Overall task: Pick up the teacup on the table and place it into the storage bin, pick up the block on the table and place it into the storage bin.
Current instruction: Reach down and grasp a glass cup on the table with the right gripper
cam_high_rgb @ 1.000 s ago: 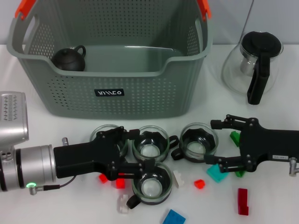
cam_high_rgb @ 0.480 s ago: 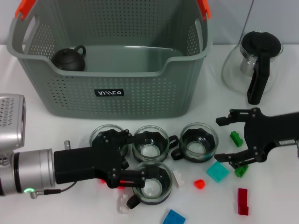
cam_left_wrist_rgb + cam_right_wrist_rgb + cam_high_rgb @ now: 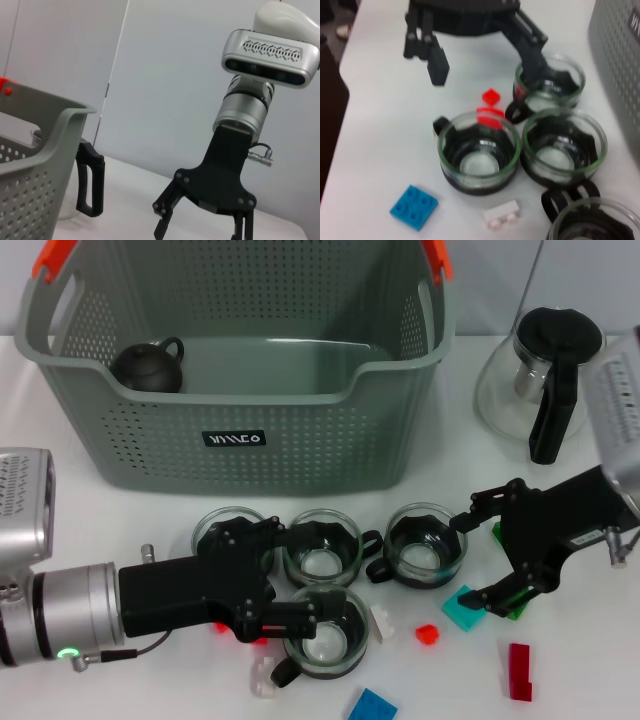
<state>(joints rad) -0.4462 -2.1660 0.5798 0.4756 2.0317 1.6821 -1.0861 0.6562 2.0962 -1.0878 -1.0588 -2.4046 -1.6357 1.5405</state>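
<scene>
Both grippers held above the teacups' level, nothing grabbed

Storage bin (image 3: 240, 390) far-left holds a dark teapot (image 3: 148, 365). Left gripper (image 3: 290, 575), fingers apart, hovers above the near teacup (image 3: 322, 632), upright, handle pointing near-left. Right gripper (image 3: 478, 558) spread over the teal block (image 3: 464, 607).

Four glass teacups stand in front of the storage bin (image 3: 240, 360): one (image 3: 222, 532) at the left of a row, one (image 3: 322, 548) in the middle of it, one (image 3: 426, 544) at its right, and a fourth (image 3: 325, 632) farther out from the bin. One dark teapot (image 3: 148, 366) sits inside the bin. One glass jug (image 3: 540, 380) stands to the bin's right. Loose blocks lie farther from the bin than the cups: at least three red (image 3: 427, 634), two white (image 3: 382, 623), one blue (image 3: 372, 707), one teal (image 3: 463, 607), and two green (image 3: 514, 609), partly hidden. There is one bin.
</scene>
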